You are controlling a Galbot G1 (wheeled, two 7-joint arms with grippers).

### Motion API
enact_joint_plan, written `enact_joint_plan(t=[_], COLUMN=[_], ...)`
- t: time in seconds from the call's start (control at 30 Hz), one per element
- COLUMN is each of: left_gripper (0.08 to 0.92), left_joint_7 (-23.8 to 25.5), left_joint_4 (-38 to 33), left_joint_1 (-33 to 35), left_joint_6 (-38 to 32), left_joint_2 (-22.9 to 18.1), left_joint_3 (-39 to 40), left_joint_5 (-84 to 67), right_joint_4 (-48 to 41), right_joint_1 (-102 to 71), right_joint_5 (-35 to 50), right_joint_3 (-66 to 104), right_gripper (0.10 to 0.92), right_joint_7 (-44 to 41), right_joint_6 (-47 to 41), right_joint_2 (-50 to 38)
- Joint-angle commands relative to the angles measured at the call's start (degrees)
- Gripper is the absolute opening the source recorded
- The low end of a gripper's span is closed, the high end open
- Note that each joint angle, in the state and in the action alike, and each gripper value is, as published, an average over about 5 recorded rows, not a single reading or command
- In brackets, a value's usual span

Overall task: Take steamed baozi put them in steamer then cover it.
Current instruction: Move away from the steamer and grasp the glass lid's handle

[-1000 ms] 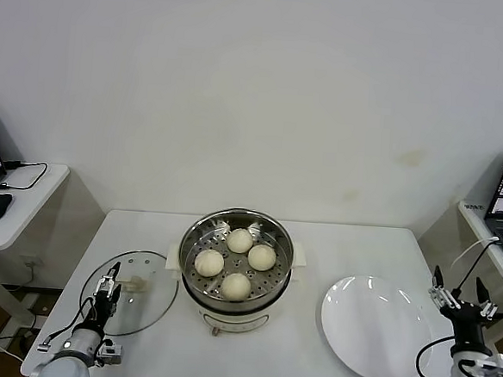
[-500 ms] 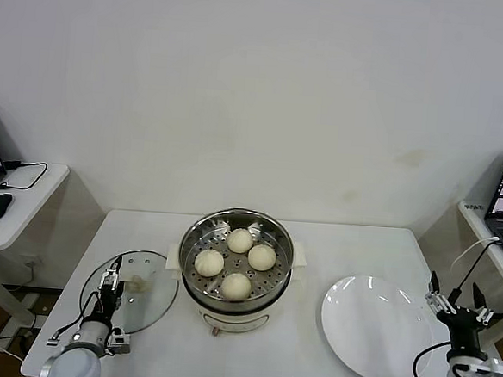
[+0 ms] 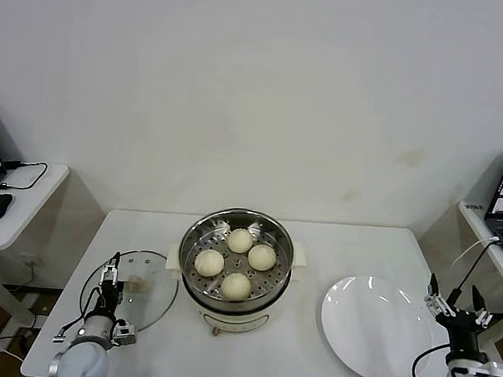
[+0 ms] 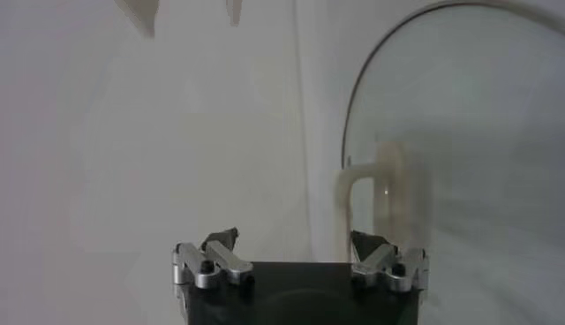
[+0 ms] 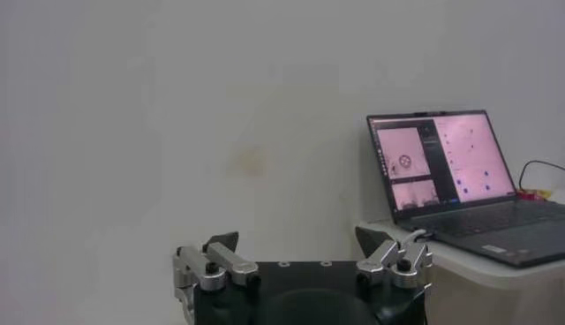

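Glass cover (image 3: 129,291) lies just ahead of the wide-open left gripper (image 3: 110,275), its handle (image 4: 381,187) slightly off-line; right gripper (image 3: 455,303), also spread, waits far off.

The left gripper (image 4: 296,243) has its two fingers (image 4: 222,240) spread wide apart. The round clear glass lid (image 4: 477,124) with a cream-white handle (image 4: 381,181) lies at two o'clock from it.
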Motion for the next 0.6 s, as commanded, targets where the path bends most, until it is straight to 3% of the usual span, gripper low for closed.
enact_joint_plan(t=[0.03,0.4,0.6], left_gripper=[0.823,0.814,0.671], left_joint_7=[-0.55,-1.79,-2.12], left_joint_4=[1.51,3.16,3.45], left_joint_1=[-1.37,-1.44,-1.02], left_joint_6=[0.51,0.36,0.13], left_joint_2=[-0.95,-0.74,-0.55], left_joint_3=[0.28,0.14,-0.17], left_joint_5=[-0.29,-1.22,-1.49], right_joint_4=[0.17,0.26,0.32], right_joint_1=[-0.12,-0.27,-0.48], right_joint_5=[-0.12,-0.29,-0.39], right_joint_3=[0.06,0.07,0.11], right_gripper=[0.823,0.823,0.823], right_joint_7=[0.02,-0.03,-0.03], right_joint_6=[0.11,0.22,0.30], right_joint_2=[0.18,0.40,0.44])
